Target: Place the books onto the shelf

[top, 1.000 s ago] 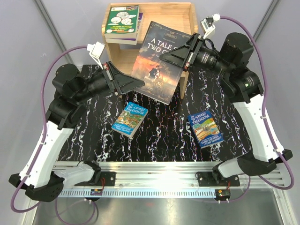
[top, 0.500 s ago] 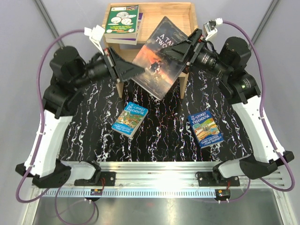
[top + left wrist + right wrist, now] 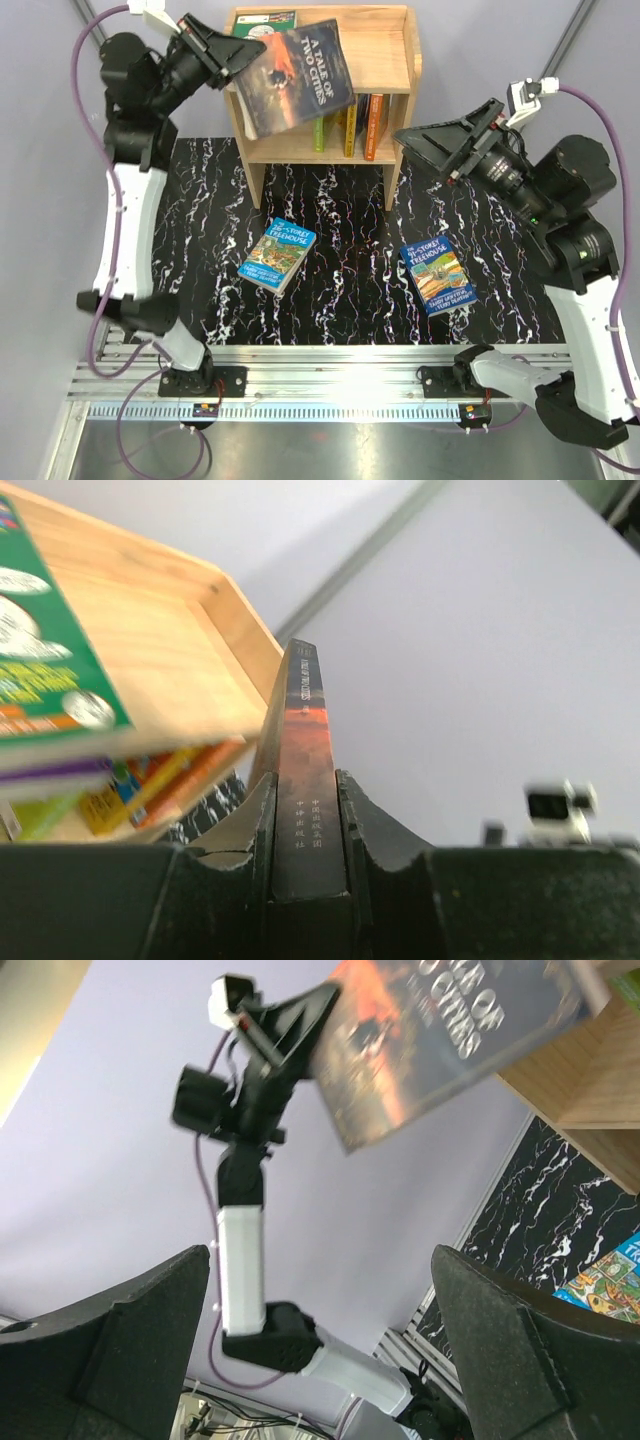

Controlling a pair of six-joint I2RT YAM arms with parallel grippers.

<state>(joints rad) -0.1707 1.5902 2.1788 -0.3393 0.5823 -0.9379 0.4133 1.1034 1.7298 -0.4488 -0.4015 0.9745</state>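
One book, A Tale of Two Cities [image 3: 295, 75], hung over the shelf [image 3: 398, 40], pinched by left gripper [image 3: 240, 45]; right gripper [image 3: 412, 135] gaped empty. Next, likely: lower it flat.

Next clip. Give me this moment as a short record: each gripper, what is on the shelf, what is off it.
left gripper: shut on A Tale of Two Cities, held tilted in the air at the shelf's top
right gripper: open, empty, right of the shelf
lower tier: upright books, spines out
top board: green book, mostly hidden behind the held one
off the shelf: two Treehouse books lying flat and apart on the black marbled mat
left to shelve: three books
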